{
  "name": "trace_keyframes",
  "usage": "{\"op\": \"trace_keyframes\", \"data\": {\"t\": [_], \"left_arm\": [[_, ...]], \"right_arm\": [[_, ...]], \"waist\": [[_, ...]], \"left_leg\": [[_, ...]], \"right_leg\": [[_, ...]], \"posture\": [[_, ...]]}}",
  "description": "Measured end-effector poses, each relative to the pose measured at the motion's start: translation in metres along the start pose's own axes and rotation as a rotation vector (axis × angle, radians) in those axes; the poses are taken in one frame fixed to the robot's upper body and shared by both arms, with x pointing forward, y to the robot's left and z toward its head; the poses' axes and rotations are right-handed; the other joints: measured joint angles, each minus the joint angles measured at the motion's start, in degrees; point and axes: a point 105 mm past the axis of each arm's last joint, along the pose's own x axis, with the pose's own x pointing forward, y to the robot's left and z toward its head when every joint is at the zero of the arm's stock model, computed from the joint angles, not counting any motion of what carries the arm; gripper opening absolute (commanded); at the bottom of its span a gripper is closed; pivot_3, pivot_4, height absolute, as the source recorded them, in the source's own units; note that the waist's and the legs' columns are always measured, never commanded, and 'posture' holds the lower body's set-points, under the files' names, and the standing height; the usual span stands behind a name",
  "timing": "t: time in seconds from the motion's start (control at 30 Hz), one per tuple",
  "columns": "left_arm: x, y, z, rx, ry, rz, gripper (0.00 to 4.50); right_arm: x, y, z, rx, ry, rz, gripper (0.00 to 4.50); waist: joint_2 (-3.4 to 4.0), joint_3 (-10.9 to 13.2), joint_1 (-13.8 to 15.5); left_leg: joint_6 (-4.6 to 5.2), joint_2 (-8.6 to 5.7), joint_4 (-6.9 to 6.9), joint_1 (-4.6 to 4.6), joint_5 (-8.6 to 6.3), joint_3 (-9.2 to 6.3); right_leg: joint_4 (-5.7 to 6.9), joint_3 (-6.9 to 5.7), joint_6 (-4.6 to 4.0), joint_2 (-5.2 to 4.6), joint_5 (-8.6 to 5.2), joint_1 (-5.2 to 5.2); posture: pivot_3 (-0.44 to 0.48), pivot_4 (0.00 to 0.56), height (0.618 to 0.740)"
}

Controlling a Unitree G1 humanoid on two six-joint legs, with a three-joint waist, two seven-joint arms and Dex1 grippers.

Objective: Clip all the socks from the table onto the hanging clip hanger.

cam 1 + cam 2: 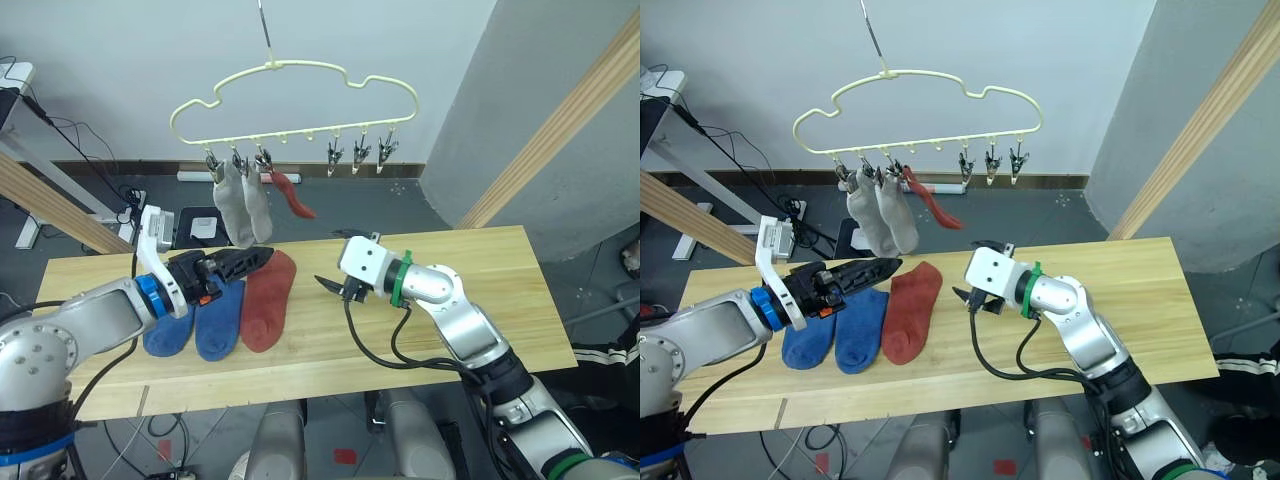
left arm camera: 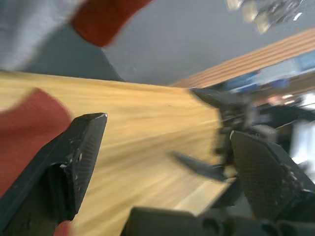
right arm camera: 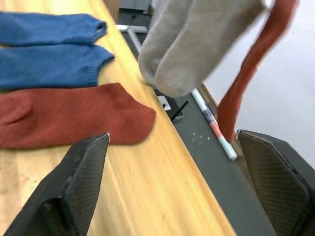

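The pale-yellow clip hanger (image 1: 275, 66) hangs above the table's far edge. Two light grey socks (image 1: 243, 207) and one rust-red sock (image 1: 293, 198) dangle from its left clips. Two blue socks (image 1: 195, 325) and another rust-red sock (image 1: 268, 300) lie flat side by side on the table (image 1: 500, 270). My left gripper (image 1: 250, 260) hovers open over the tops of the lying socks and holds nothing. Just right of the lying red sock, my right gripper (image 1: 332, 268) is open and empty, pointing toward the socks.
Three bare clips (image 1: 355, 155) hang on the hanger's right half. Slanted wooden beams stand at the right (image 1: 560, 120) and at the left (image 1: 50, 205). Cables and a power strip (image 1: 200, 225) lie on the floor behind the table.
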Motion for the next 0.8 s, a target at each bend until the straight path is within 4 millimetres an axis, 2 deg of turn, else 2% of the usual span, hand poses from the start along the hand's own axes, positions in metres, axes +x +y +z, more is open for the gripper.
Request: {"op": "trace_keyframes", "data": {"t": [0.07,0.13,0.3,0.43,0.63,0.8], "left_arm": [[-0.004,0.010,0.005,0.082,-0.149,0.093,4.50],[-0.007,0.010,0.007,0.138,-0.173,0.082,4.50],[-0.012,-0.017,0.011,0.275,-0.221,-0.145,4.50],[-0.019,-0.026,0.017,0.397,-0.286,-0.247,4.50],[-0.021,-0.026,0.027,0.515,-0.354,-0.288,4.50],[-0.019,-0.029,0.030,0.525,-0.377,-0.301,4.50]], "right_arm": [[-0.010,-0.004,-0.006,0.147,0.012,-0.055,4.42],[-0.017,-0.014,-0.002,0.235,0.004,-0.137,4.42],[-0.022,-0.029,0.022,0.377,-0.099,-0.311,4.42],[-0.024,-0.031,0.034,0.410,-0.142,-0.348,4.42],[-0.017,-0.048,0.068,0.379,-0.262,-0.467,4.42],[-0.001,-0.057,0.076,0.381,-0.278,-0.506,4.42]], "waist": [[0.01,0.0,0.2],[0.03,0.1,0.6],[0.13,0.1,0.9],[0.15,0.1,0.8],[0.15,0.1,0.7],[0.14,0.1,0.6]], "left_leg": [[-0.06,0.05,0.01,-0.06,0.03,0.01],[-0.03,0.09,0.01,-0.10,0.01,-0.07],[0.12,0.05,-0.01,-0.09,-0.07,-0.04],[0.16,-0.02,-0.01,-0.10,-0.09,0.02],[0.16,0.07,-0.01,-0.11,-0.09,0.01],[0.17,0.07,0.03,-0.11,-0.08,0.01]], "right_leg": [[-0.07,0.07,-0.04,-0.08,0.03,-0.02],[-0.04,0.03,-0.01,-0.03,0.00,-0.07],[-0.01,-0.05,0.00,0.05,-0.01,-0.10],[-0.05,-0.04,0.00,0.10,-0.01,-0.10],[0.00,-0.07,0.00,0.25,-0.01,-0.15],[0.06,-0.06,0.00,0.25,0.00,-0.15]], "posture": [[0.045,0.363,0.740],[0.046,0.363,0.740],[0.050,0.367,0.740],[0.052,0.358,0.740],[0.057,0.347,0.740],[0.063,0.333,0.740]]}}
